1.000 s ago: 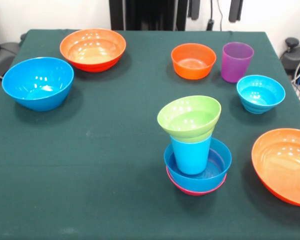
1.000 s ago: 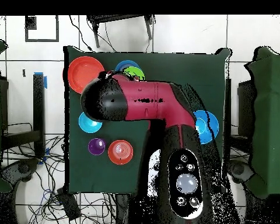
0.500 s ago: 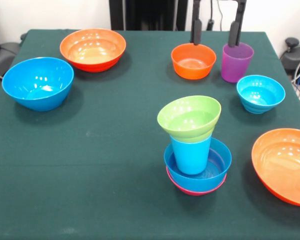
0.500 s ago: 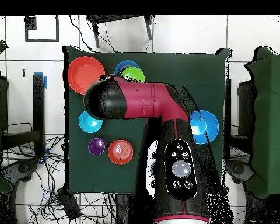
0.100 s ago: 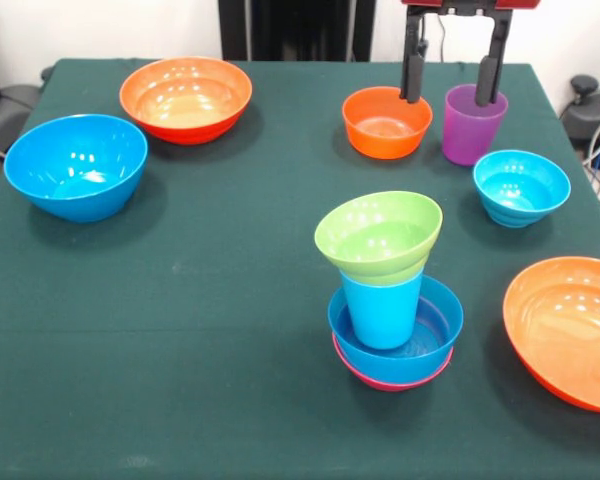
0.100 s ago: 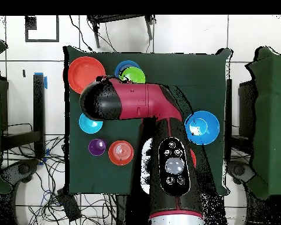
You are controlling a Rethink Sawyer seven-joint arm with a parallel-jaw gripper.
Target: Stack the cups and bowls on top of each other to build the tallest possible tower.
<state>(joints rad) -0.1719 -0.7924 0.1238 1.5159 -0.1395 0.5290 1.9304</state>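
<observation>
tower (image 5: 390, 300) mid-table: pink bowl (image 5: 360, 373) at base, blue bowl (image 5: 435, 330) nested in it, light blue cup (image 5: 382, 308) upright inside, green bowl (image 5: 378, 238) tilted on top; purple cup (image 5: 472, 125) upright at far side between small orange bowl (image 5: 385, 122) and small cyan bowl (image 5: 520, 187).
</observation>
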